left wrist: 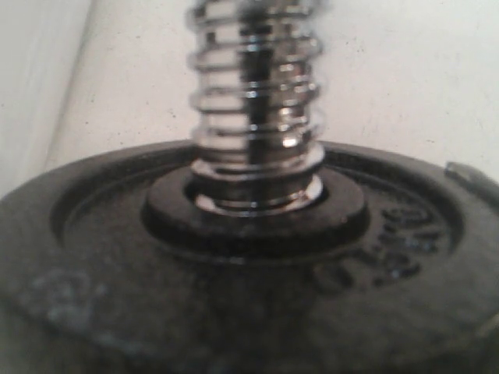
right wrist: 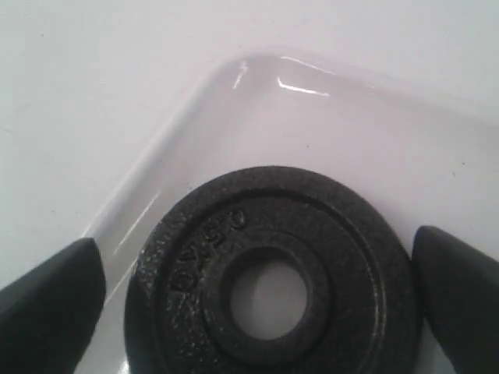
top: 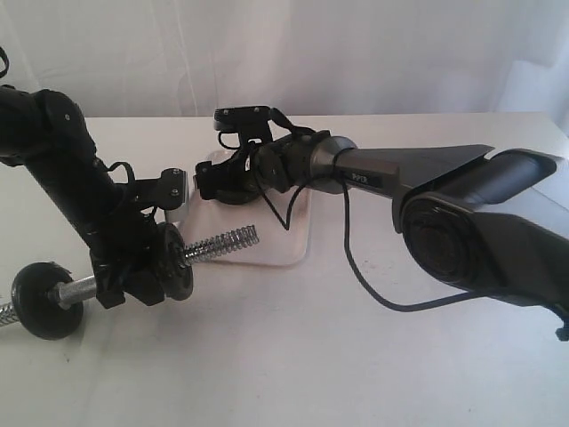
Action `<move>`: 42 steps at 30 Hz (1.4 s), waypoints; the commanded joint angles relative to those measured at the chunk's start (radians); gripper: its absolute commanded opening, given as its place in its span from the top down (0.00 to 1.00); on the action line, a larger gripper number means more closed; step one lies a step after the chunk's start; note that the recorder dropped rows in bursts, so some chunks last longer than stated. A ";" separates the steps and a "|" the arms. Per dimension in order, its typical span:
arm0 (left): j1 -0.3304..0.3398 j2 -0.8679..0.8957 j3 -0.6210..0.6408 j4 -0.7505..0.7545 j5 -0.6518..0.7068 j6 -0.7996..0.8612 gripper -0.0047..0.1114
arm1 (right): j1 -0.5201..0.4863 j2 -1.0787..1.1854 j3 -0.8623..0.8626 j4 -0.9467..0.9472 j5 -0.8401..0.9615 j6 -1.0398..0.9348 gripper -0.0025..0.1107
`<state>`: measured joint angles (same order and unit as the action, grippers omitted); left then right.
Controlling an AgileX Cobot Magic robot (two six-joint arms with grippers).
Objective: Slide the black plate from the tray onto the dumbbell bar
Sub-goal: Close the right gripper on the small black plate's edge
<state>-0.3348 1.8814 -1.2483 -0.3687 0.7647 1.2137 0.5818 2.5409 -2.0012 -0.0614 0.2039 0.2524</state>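
Note:
The black plate (right wrist: 355,257) lies flat in a corner of the glossy white tray (right wrist: 234,78), raised lettering up. My right gripper (right wrist: 257,269) is open and straddles it, one dark finger (right wrist: 54,304) clear of the rim, the other close against it. In the exterior view that gripper (top: 227,184) hangs over the tray (top: 286,242). The dumbbell bar (top: 222,242) slants up toward the tray, and my left gripper (top: 124,283) is shut on it beside a black disc (top: 173,262). The left wrist view shows only that disc (left wrist: 234,312) and the threaded end (left wrist: 257,93); its fingers are hidden.
A second black disc (top: 43,301) sits on the bar's far left end, low at the white table (top: 293,356). A black cable (top: 356,267) droops from the right arm onto the table. A white curtain backs the scene.

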 commanded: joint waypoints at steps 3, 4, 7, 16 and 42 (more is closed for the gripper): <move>0.004 -0.037 -0.006 -0.042 0.048 -0.006 0.96 | 0.006 0.019 0.002 -0.092 0.069 0.014 0.13; 0.004 -0.037 -0.006 -0.042 0.046 -0.006 0.96 | 0.006 0.023 0.002 -0.105 0.074 0.014 0.14; 0.004 -0.037 -0.006 -0.042 0.046 -0.006 0.96 | 0.006 0.025 0.002 -0.139 0.084 0.014 0.15; 0.004 -0.037 -0.006 -0.042 0.048 -0.006 0.96 | 0.006 0.033 0.002 -0.141 0.086 0.014 0.15; 0.004 -0.037 -0.006 -0.042 0.048 -0.006 0.96 | 0.006 -0.016 0.000 -0.160 0.148 0.014 0.98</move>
<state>-0.3348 1.8814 -1.2467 -0.3687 0.7647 1.2137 0.5877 2.5397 -2.0111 -0.2183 0.2848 0.2610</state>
